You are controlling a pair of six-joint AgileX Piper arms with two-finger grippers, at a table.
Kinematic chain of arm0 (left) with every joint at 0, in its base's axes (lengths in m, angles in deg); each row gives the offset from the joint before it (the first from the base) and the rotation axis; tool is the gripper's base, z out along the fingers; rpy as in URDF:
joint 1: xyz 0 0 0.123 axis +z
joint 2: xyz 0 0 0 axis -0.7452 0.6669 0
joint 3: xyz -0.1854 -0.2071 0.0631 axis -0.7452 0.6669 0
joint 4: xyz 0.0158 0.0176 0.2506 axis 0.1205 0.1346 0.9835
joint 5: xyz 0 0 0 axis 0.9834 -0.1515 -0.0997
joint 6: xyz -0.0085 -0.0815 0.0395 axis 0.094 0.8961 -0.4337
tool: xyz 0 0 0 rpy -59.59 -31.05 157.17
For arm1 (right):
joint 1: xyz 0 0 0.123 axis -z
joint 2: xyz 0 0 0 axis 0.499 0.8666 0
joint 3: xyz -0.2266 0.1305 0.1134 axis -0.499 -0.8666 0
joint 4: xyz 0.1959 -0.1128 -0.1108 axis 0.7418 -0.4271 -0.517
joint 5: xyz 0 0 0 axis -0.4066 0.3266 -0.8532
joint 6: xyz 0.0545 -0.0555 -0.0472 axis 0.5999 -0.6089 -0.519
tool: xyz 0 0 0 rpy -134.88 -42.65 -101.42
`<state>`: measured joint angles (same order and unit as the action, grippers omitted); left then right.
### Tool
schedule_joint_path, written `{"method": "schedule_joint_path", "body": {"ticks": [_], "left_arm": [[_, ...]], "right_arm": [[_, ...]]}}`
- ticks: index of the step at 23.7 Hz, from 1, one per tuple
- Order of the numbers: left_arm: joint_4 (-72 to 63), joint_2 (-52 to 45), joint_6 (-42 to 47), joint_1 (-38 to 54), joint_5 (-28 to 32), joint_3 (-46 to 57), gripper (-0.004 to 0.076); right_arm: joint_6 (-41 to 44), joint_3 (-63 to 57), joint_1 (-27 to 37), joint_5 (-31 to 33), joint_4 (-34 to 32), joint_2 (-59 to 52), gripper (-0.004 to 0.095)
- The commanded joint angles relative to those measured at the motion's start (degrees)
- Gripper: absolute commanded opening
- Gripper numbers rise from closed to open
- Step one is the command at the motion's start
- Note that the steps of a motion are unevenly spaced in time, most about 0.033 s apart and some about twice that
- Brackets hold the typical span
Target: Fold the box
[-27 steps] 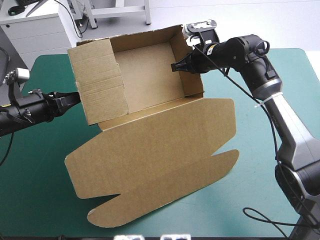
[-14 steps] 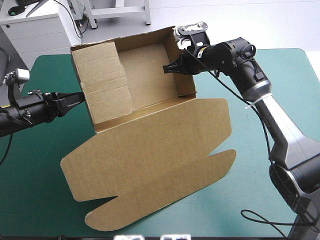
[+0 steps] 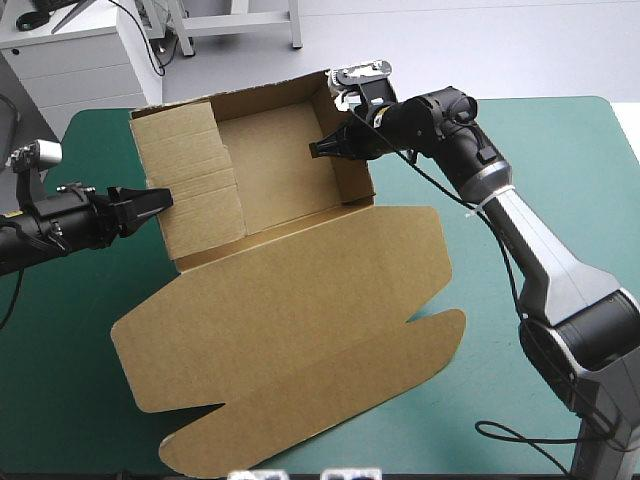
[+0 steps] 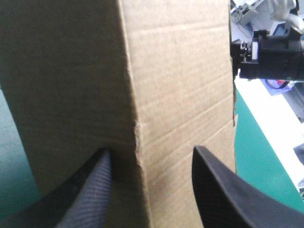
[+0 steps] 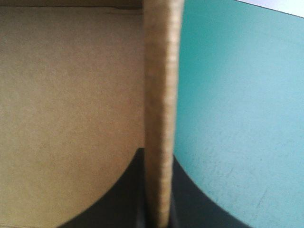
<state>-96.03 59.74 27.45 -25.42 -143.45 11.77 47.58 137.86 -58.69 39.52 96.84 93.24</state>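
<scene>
The brown box [image 3: 290, 300] stands as an open tray at the table's far middle. Its walls are raised and its lid lies flat toward the front edge. My right gripper [image 3: 328, 148] is shut on the tray's right wall [image 3: 352, 165] from above. In the right wrist view the wall's edge [image 5: 161, 71] runs between the all-but-shut fingers [image 5: 128, 190], with the tray's inside [image 5: 61, 95] on one side. My left gripper [image 3: 160, 198] is open, against the outside of the left wall [image 3: 190, 180]. That wall's corner crease [image 4: 135, 118] stands between the spread fingers [image 4: 218, 190].
The teal-green cover [image 3: 70, 390] shows bare left of the lid and also right of the box [image 3: 560, 170]. The lid's rounded tabs [image 3: 200, 450] reach almost to the table's front edge. The right arm [image 3: 520, 230] slants over the table's right side.
The right gripper has moved left, holding the right wall, and the whole box has slid left with it. The left wall now stands against the left gripper.
</scene>
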Motion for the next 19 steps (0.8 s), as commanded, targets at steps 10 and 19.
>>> {"method": "schedule_joint_path", "body": {"ticks": [10,19], "left_arm": [[6.01,-1.17,4.1,-0.22,-0.65,-1.63,0.0377],[24.12,-1.17,18.27,-0.22,5.88,-1.63,0.0373]], "right_arm": [[0.67,1.87,-4.07,-6.86,1.02,-3.43,-0.0015],[-0.7,1.87,-7.95,-7.54,1.1,-3.43,-0.0015]]}}
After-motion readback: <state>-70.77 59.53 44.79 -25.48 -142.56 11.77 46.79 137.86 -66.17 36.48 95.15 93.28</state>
